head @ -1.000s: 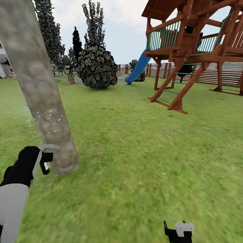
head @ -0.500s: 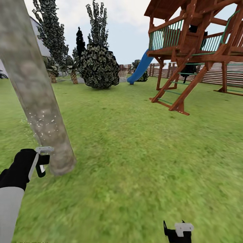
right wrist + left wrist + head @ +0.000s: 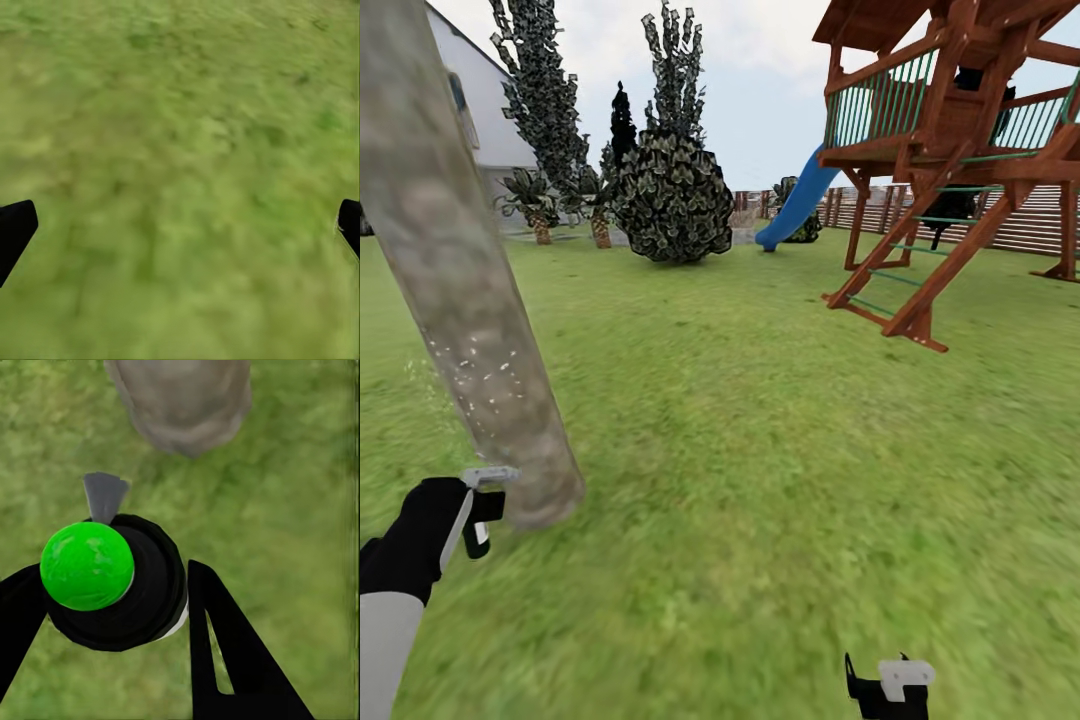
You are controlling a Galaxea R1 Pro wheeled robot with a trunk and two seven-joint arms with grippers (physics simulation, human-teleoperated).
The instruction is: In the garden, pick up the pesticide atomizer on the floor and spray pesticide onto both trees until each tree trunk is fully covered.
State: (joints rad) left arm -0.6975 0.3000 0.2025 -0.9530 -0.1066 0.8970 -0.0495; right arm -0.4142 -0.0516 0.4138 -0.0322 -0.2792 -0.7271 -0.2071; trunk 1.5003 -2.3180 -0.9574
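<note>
A thick grey-brown tree trunk [image 3: 470, 330] with mottled pale bark rises at the left of the head view, with white spray specks on its lower part. Its foot [image 3: 180, 401] meets the grass in the left wrist view. My left gripper [image 3: 460, 510] is shut on the pesticide atomizer [image 3: 482, 497], low beside the trunk's foot. The atomizer [image 3: 112, 585] has a black body, a bright green top and a grey nozzle [image 3: 105, 495] aimed at the trunk. My right gripper [image 3: 887, 685] hangs open over bare grass, with black fingertips [image 3: 15, 229] at the edges of its wrist view.
A brown wooden play tower [image 3: 950, 150] with a blue slide [image 3: 795, 205] stands at the right. A round dark bush [image 3: 672, 198], tall leafy trees [image 3: 545, 100], small palms [image 3: 538, 205], a white house [image 3: 470, 100] and a slat fence [image 3: 1020, 225] lie farther back. Lawn [image 3: 780, 480] spreads ahead.
The whole head view has shifted, so the camera has turned: the play tower and bush sit further right and the house shows more. The left gripper with the atomizer sits slightly lower beside the trunk.
</note>
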